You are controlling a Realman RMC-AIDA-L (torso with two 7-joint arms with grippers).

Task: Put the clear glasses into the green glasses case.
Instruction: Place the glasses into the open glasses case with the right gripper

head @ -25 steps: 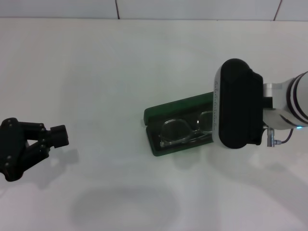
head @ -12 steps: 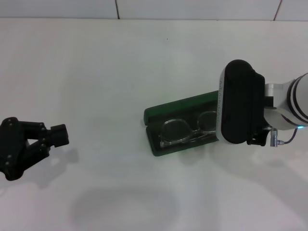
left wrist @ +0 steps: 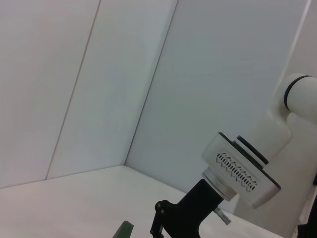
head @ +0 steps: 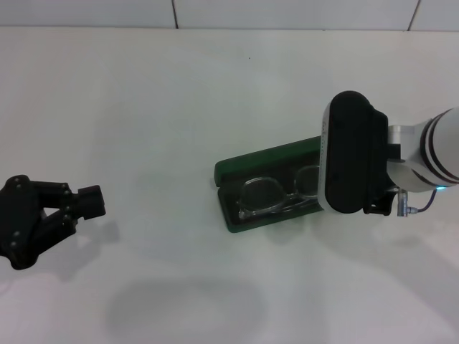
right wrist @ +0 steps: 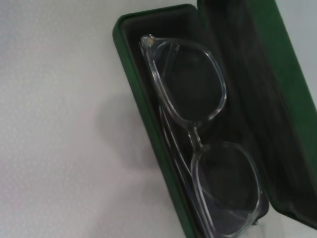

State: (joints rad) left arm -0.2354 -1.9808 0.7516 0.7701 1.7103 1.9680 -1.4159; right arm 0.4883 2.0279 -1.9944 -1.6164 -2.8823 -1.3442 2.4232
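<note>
The green glasses case (head: 264, 163) lies open on the white table, right of the middle, with its lid (right wrist: 270, 74) folded back. The clear glasses (head: 262, 195) lie inside its dark tray, lenses up. The right wrist view shows both lenses of the glasses (right wrist: 192, 82) within the case rim (right wrist: 132, 84). The black housing of my right arm's wrist (head: 355, 163) hangs above the right end of the case and hides that end. My left gripper (head: 90, 203) hangs far to the left above the table, shut and holding nothing.
The white table (head: 158, 107) runs to a tiled wall at the back. The left wrist view shows that wall, my right arm's white wrist (left wrist: 247, 171) farther off, and a sliver of the green case (left wrist: 123, 231).
My right wrist drifted a little to the right, then back left over the case. The glasses and the case stayed where they were. The left arm barely moved.
</note>
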